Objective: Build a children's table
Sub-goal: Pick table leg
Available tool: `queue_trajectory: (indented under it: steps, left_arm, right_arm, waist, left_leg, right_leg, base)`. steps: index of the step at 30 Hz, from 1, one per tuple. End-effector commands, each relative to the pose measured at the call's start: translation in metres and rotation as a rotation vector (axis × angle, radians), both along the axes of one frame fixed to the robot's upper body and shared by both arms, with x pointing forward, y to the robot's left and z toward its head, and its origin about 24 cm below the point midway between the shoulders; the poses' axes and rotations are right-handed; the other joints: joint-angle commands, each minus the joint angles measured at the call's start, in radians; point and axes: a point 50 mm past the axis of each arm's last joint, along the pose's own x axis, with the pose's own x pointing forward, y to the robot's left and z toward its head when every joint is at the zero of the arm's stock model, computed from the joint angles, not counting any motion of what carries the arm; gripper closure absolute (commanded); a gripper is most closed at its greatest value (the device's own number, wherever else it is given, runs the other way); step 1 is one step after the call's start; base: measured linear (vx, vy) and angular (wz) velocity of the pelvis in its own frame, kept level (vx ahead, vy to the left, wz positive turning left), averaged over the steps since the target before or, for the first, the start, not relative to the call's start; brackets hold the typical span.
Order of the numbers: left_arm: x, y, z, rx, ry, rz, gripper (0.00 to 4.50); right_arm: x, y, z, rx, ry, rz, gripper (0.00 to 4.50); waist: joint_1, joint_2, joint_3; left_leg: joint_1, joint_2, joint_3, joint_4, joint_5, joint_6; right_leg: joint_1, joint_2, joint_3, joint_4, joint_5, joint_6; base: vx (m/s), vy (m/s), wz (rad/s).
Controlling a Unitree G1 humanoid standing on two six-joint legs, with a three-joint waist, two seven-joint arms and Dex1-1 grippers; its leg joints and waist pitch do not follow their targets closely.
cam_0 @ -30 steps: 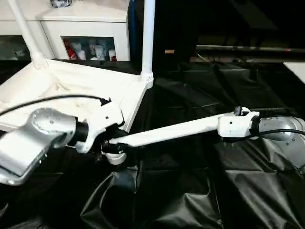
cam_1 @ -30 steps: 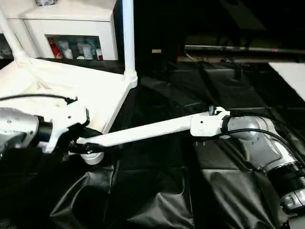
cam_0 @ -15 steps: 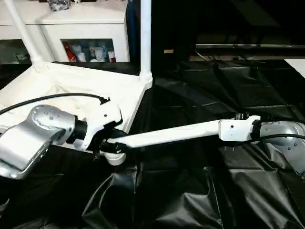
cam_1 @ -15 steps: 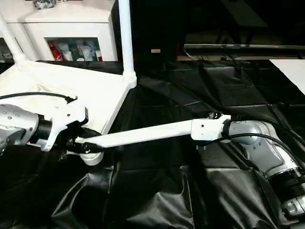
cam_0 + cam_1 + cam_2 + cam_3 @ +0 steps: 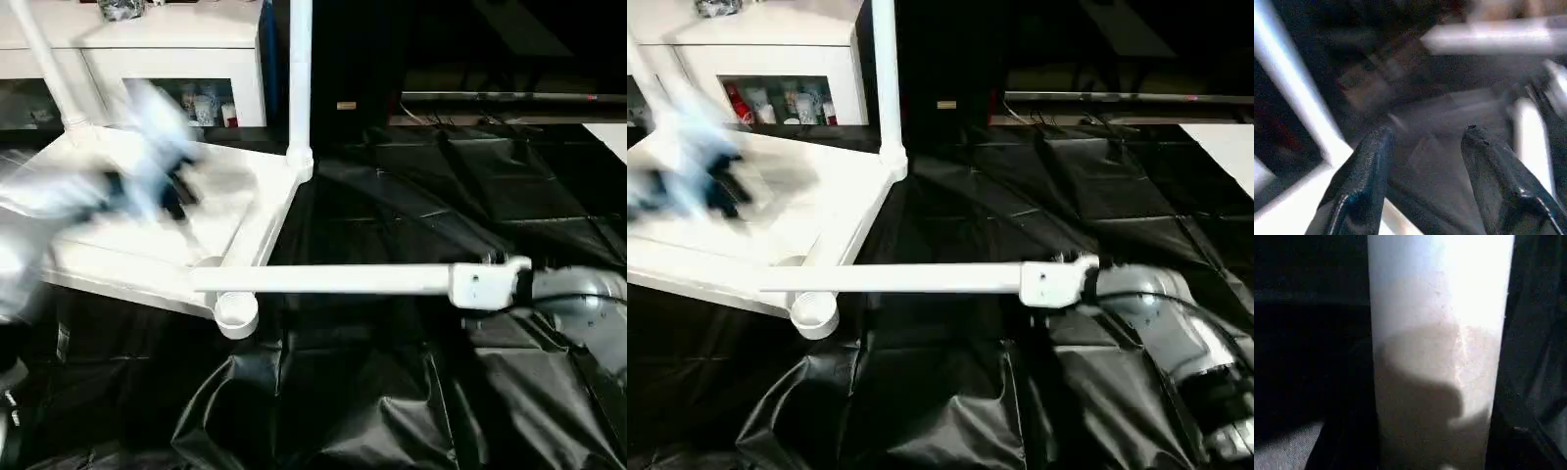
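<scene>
Left eye view, left arm: I read my left arm [image 5: 147,162] as a motion-blurred smear over the tabletop at about 10 o'clock.
Left gripper: in the left wrist view my left gripper [image 5: 1425,147] has its two black fingers [image 5: 1359,181] spread apart with nothing between them.
Tabletop: the white tabletop [image 5: 127,240] lies underside up on the black sheet [image 5: 372,392], at 9 to 10 o'clock.
Standing legs: two white legs rise from its far corners, one at the far left [image 5: 44,64], one [image 5: 300,78] near 12 o'clock.
Near corner socket: the round socket [image 5: 236,314] sits at the near right corner, bare.
Held leg: a third leg [image 5: 323,280] lies roughly level, its free end over the tabletop's edge just above that socket; whether it touches, I can't tell.
Right gripper: my right gripper [image 5: 487,284], at 3 o'clock, probably clamps the leg's other end; its fingers aren't visible to me.
Background: a white cabinet [image 5: 167,59] stands behind the tabletop.
</scene>
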Motion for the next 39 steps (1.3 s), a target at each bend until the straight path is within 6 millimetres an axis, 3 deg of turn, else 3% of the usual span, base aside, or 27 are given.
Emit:
queue_trajectory:
  steps: [1,3,4,5,7,8,9,11,13,14,15,17,18,19,21,22,23,25,26,27,28,29,30,33,36,39]
  left_arm:
    - [0.012,0.034,0.011,-0.16,-0.05,0.257,1.92]
    - [0.015,0.041,0.011,-0.176,-0.056,0.329,1.92]
    - [0.017,0.046,0.007,-0.175,-0.052,0.38,1.92]
    - [0.018,0.048,0.0,-0.168,-0.038,0.41,1.92]
    - [0.02,0.047,-0.007,-0.171,-0.02,0.41,1.92]
    - [0.022,0.039,-0.019,-0.176,0.004,0.402,1.92]
    - [0.022,0.039,-0.019,-0.176,0.004,0.402,1.92]
    - [0.025,0.021,-0.035,-0.16,0.046,0.374,1.92]
    - [0.024,0.005,-0.045,-0.153,0.076,0.317,1.92]
    - [0.023,0.004,-0.045,-0.155,0.079,0.313,1.92]
    - [0.018,-0.027,-0.057,-0.172,0.133,0.206,1.92]
    - [0.016,-0.039,-0.06,-0.176,0.149,0.161,1.92]
    - [0.012,-0.06,-0.064,-0.204,0.183,0.051,1.76]
    - [0.007,-0.076,-0.067,-0.244,0.228,-0.058,1.6]
    - [0.004,-0.084,-0.067,-0.268,0.255,-0.119,1.56]
    - [-0.001,-0.107,-0.068,-0.311,0.304,-0.256,1.46]
    - [0.001,-0.116,-0.068,-0.333,0.317,-0.269,1.32]
    - [0.005,-0.131,-0.065,-0.422,0.362,-0.315,1.2]
    - [0.005,-0.135,-0.064,-0.464,0.389,-0.338,1.15]
    - [0.003,-0.143,-0.061,-0.514,0.428,-0.408,1.05]
    - [0.002,-0.147,-0.06,-0.531,0.451,-0.438,0.96]
    - [0.002,-0.15,-0.06,-0.539,0.475,-0.451,0.85]
    - [0.002,-0.153,-0.06,-0.543,0.496,-0.456,0.78]
    - [-0.002,-0.16,-0.063,-0.503,0.556,-0.509,0.63]
    - [-0.007,-0.167,-0.062,-0.505,0.574,-0.57,0.35]
    - [-0.01,-0.171,-0.055,-0.576,0.585,-0.633,0.21]
  right_arm:
    - [0.0,-0.012,0.006,0.078,-0.011,-0.096,2.53]
    - [-0.001,-0.012,0.006,0.107,-0.008,-0.111,2.53]
    - [-0.002,-0.011,0.008,0.18,-0.014,-0.151,2.53]
    - [0.0,-0.009,0.011,0.275,-0.036,-0.202,2.54]
    - [0.003,-0.008,0.015,0.377,-0.073,-0.267,2.54]
    - [0.007,-0.005,0.018,0.51,-0.09,-0.337,2.54]
    - [0.007,-0.005,0.018,0.51,-0.09,-0.337,2.54]
    - [0.014,0.01,0.027,0.762,-0.092,-0.392,2.54]
    - [0.017,0.027,0.037,0.951,-0.073,-0.382,2.54]
    - [0.017,0.028,0.037,0.962,-0.07,-0.38,2.54]
    - [0.015,0.053,0.051,1.198,0.044,-0.296,2.54]
    - [0.014,0.061,0.056,1.266,0.095,-0.255,2.54]
    - [0.009,0.074,0.061,1.352,0.223,-0.168,2.54]
    - [0.005,0.081,0.062,1.38,0.323,-0.112,2.54]
    - [0.004,0.084,0.063,1.388,0.373,-0.084,2.54]
    - [-0.001,0.089,0.059,1.356,0.513,-0.031,2.54]
    - [-0.004,0.091,0.059,1.353,0.575,0.006,2.54]
    - [-0.008,0.092,0.061,1.362,0.664,0.062,2.54]
    - [-0.01,0.092,0.061,1.359,0.685,0.073,2.55]
    - [-0.011,0.089,0.061,1.331,0.704,0.069,2.55]
    - [-0.013,0.088,0.062,1.326,0.726,0.081,2.55]
    - [-0.015,0.087,0.065,1.327,0.748,0.101,2.55]
    - [-0.016,0.086,0.067,1.332,0.769,0.12,2.55]
    - [-0.02,0.087,0.072,1.332,0.826,0.16,2.55]
    - [-0.022,0.089,0.071,1.302,0.865,0.168,2.55]
    - [-0.022,0.089,0.071,1.286,0.89,0.168,2.55]
  waist:
    - [-0.001,-0.013,-0.07]
    - [0.001,-0.015,-0.07]
    - [0.002,-0.008,-0.071]
    - [0.0,-0.007,-0.069]
    - [0.0,-0.007,-0.074]
    - [-0.001,-0.021,-0.074]
    - [0.002,-0.015,-0.073]
    - [0.0,-0.011,-0.069]
    - [0.003,-0.009,-0.074]
    - [0.002,0.0,-0.075]
    - [0.002,0.009,-0.076]
    - [0.005,0.007,-0.077]
    - [0.007,0.026,-0.073]
    - [0.005,0.022,-0.074]
    - [0.011,0.016,-0.075]
    - [0.012,0.012,-0.074]
    - [0.012,0.001,-0.076]
    - [0.022,-0.005,-0.075]
    - [0.027,-0.013,-0.075]
    - [0.027,-0.029,-0.072]
    - [0.031,-0.024,-0.074]
    - [0.028,-0.03,-0.07]
    - [0.03,-0.031,-0.07]
    - [0.027,-0.034,-0.067]
    - [0.029,-0.031,-0.068]
    - [0.03,-0.032,-0.069]
  left_leg:
    - [0.026,0.052,-0.023,-0.057,-0.317,0.019]
    - [0.025,0.055,-0.027,-0.06,-0.325,0.018]
    - [0.023,0.057,-0.03,-0.062,-0.326,0.015]
    - [0.024,0.058,-0.029,-0.063,-0.338,0.019]
    - [0.021,0.061,-0.034,-0.068,-0.323,0.012]
    - [0.024,0.062,-0.03,-0.069,-0.314,0.015]
    - [0.026,0.063,-0.031,-0.068,-0.311,0.017]
    - [0.026,0.063,-0.031,-0.07,-0.325,0.012]
    - [0.029,0.067,-0.033,-0.072,-0.337,0.003]
    - [0.028,0.067,-0.034,-0.074,-0.341,-0.004]
    - [0.027,0.067,-0.036,-0.074,-0.344,-0.009]
    - [0.029,0.069,-0.036,-0.074,-0.362,-0.008]
    - [0.028,0.066,-0.036,-0.073,-0.365,-0.012]
    - [0.029,0.065,-0.034,-0.073,-0.366,-0.01]
    - [0.025,0.063,-0.03,-0.07,-0.327,-0.007]
    - [0.02,0.06,-0.029,-0.068,-0.306,-0.003]
    - [0.018,0.059,-0.027,-0.067,-0.294,0.002]
    - [0.014,0.058,-0.024,-0.063,-0.264,0.011]
    - [0.015,0.059,-0.024,-0.061,-0.249,0.013]
    - [0.011,0.058,-0.023,-0.061,-0.229,0.017]
    - [0.012,0.058,-0.026,-0.061,-0.221,0.013]
    - [0.009,0.059,-0.025,-0.064,-0.218,0.013]
    - [0.014,0.059,-0.025,-0.063,-0.226,0.014]
    - [0.012,0.059,-0.027,-0.066,-0.23,0.015]
    - [0.016,0.063,-0.028,-0.067,-0.234,0.006]
    - [0.013,0.064,-0.027,-0.067,-0.221,-0.002]
  right_leg:
    - [0.028,-0.079,0.044,-0.089,-0.312,-0.21]
    - [0.029,-0.083,0.044,-0.089,-0.332,-0.187]
    - [0.03,-0.084,0.044,-0.089,-0.342,-0.177]
    - [0.025,-0.084,0.047,-0.094,-0.342,-0.169]
    - [0.028,-0.086,0.043,-0.087,-0.313,-0.176]
    - [0.025,-0.085,0.044,-0.086,-0.285,-0.186]
    - [0.024,-0.089,0.046,-0.085,-0.279,-0.194]
    - [0.021,-0.089,0.045,-0.088,-0.292,-0.197]
    - [0.019,-0.091,0.044,-0.086,-0.29,-0.193]
    - [0.019,-0.089,0.045,-0.083,-0.266,-0.197]
    - [0.02,-0.089,0.044,-0.08,-0.255,-0.2]
    - [0.019,-0.091,0.045,-0.081,-0.225,-0.212]
    - [0.016,-0.088,0.046,-0.079,-0.216,-0.214]
    - [0.022,-0.084,0.046,-0.082,-0.198,-0.217]
    - [0.023,-0.085,0.047,-0.079,-0.175,-0.222]
    - [0.028,-0.088,0.046,-0.077,-0.185,-0.227]
    - [0.033,-0.088,0.045,-0.08,-0.196,-0.226]
    - [0.034,-0.093,0.047,-0.09,-0.251,-0.202]
    - [0.035,-0.097,0.045,-0.089,-0.283,-0.191]
    - [0.035,-0.098,0.044,-0.093,-0.31,-0.176]
    - [0.036,-0.099,0.043,-0.091,-0.319,-0.171]
    - [0.033,-0.095,0.043,-0.094,-0.33,-0.157]
    - [0.029,-0.094,0.044,-0.095,-0.34,-0.151]
    - [0.028,-0.093,0.044,-0.098,-0.355,-0.135]
    - [0.024,-0.094,0.046,-0.099,-0.35,-0.135]
    - [0.029,-0.095,0.044,-0.095,-0.307,-0.155]
  base:
    - [0.0,0.0,0.0]
    - [0.0,0.0,0.0]
    - [0.0,0.0,0.0]
    - [0.0,0.0,0.0]
    - [0.0,0.0,0.0]
    - [0.0,0.0,0.0]
    - [0.0,0.0,0.0]
    - [0.0,0.0,0.0]
    - [0.0,0.0,0.0]
    - [0.0,0.0,0.0]
    - [0.0,0.0,0.0]
    - [0.0,0.0,0.0]
    - [0.0,0.0,0.0]
    - [0.0,0.0,0.0]
    - [0.0,0.0,0.0]
    - [0.0,0.0,0.0]
    - [0.0,0.0,0.0]
    - [0.0,0.0,0.0]
    - [0.0,0.0,0.0]
    - [0.0,0.0,0.0]
    - [0.0,0.0,0.0]
    - [0.0,0.0,0.0]
    - [0.0,0.0,0.0]
    - [0.0,0.0,0.0]
    - [0.0,0.0,0.0]
    - [0.0,0.0,0.0]
